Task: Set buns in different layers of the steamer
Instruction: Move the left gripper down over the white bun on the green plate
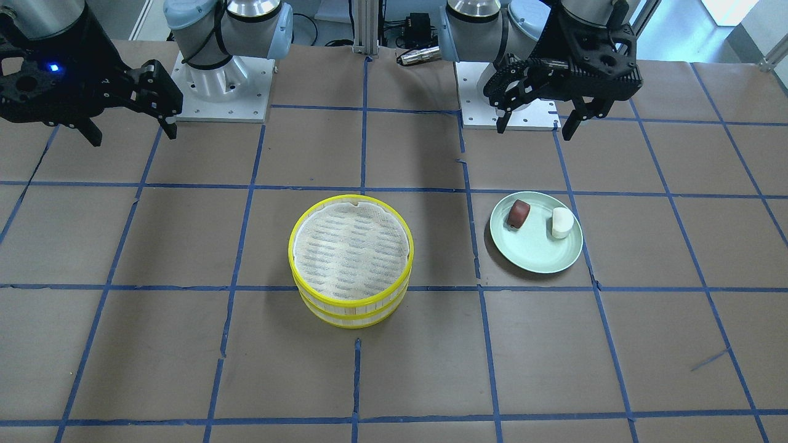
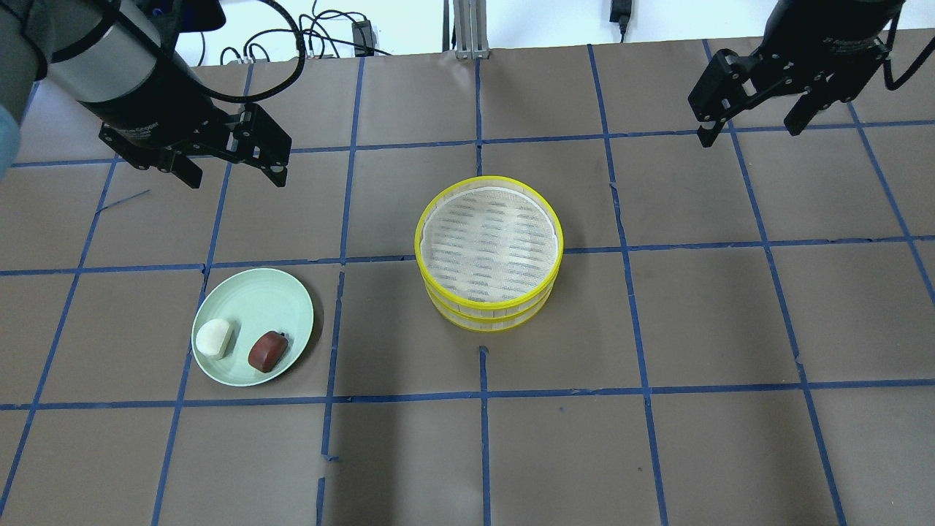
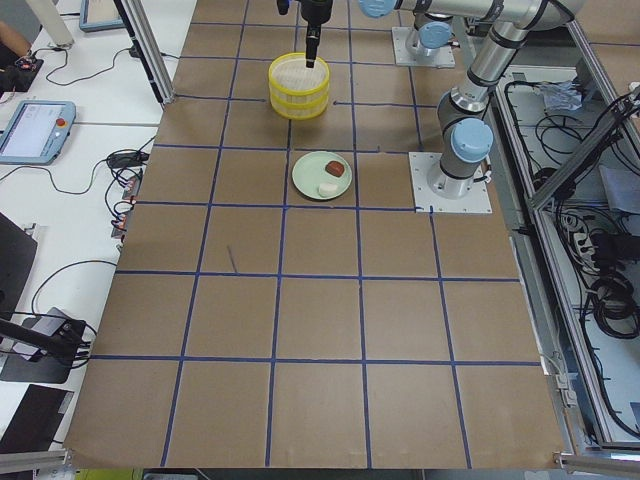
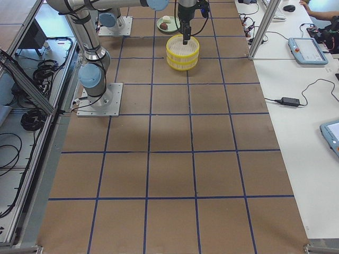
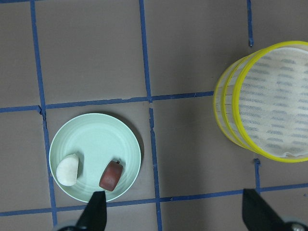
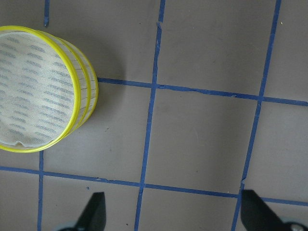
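Lower left of centre in the overhead view, the pale green plate (image 2: 256,299) is seen flat on the brown table (image 2: 657,438), and both buns are carried on it. The white bun (image 2: 214,337) is set at its left edge. The reddish-brown bun (image 2: 267,351) is just to the right, with a gap left between them.

At frame centre the steamer layers are found stacked, the upper layer (image 2: 488,241) seated squarely on the lower layer (image 2: 486,322), yellow rims lined up.

Farther up, at upper left, the left gripper (image 2: 235,177) is held high over the table, fingers pointed down and spread wide, nothing gripped. At upper right the right gripper (image 2: 751,133) is posed alike: raised, jaws parted, nothing held.

In the left wrist view the plate is looked straight down on at lower left, the stack at the right edge.
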### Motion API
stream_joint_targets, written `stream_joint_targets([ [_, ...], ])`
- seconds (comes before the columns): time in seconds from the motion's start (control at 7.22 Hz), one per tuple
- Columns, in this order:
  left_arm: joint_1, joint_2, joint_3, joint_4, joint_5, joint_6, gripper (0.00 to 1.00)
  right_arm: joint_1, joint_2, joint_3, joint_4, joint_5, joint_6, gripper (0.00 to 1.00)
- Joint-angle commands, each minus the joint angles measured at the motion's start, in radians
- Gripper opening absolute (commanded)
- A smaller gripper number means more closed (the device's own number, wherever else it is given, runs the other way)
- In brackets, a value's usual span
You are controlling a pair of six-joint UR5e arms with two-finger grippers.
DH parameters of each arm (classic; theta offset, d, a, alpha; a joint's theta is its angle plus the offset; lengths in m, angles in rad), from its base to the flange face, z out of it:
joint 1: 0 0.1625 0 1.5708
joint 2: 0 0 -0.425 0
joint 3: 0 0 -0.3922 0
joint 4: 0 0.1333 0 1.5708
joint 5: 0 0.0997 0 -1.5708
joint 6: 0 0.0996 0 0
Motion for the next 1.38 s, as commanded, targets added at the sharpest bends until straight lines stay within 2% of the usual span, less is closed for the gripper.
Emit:
stream_joint_targets([
  [0.0, 0.0, 0.002, -0.003, -0.006, 0.0, 0.002, 1.0, 0.0, -0.002, 0.002, 0.0, 0.0, 0.0, 1.0],
  [0.42, 0.014, 0.005, -0.006, -0.007, 0.003, 0.058, 1.0, 0.0, -0.002, 0.003, -0.001, 0.002, 0.0, 1.0],
  [0.55, 0.027, 0.005, -0.018, -0.011, 0.052, 0.08, 1.0, 0.002, -0.002, 0.005, 0.0, 0.002, 0.0, 1.0],
  [0.69, 0.063, 0.002, -0.047, -0.011, 0.169, 0.103, 1.0, 0.002, -0.002, 0.011, -0.001, 0.005, -0.002, 1.0],
  [0.97, 0.141, -0.012, -0.169, 0.02, 0.19, 0.154, 1.0, -0.002, -0.002, 0.014, 0.0, 0.003, -0.003, 1.0],
  [1.25, 0.172, -0.076, -0.213, 0.057, 0.205, 0.16, 1.0, 0.002, -0.002, 0.014, -0.005, 0.012, -0.002, 1.0],
])
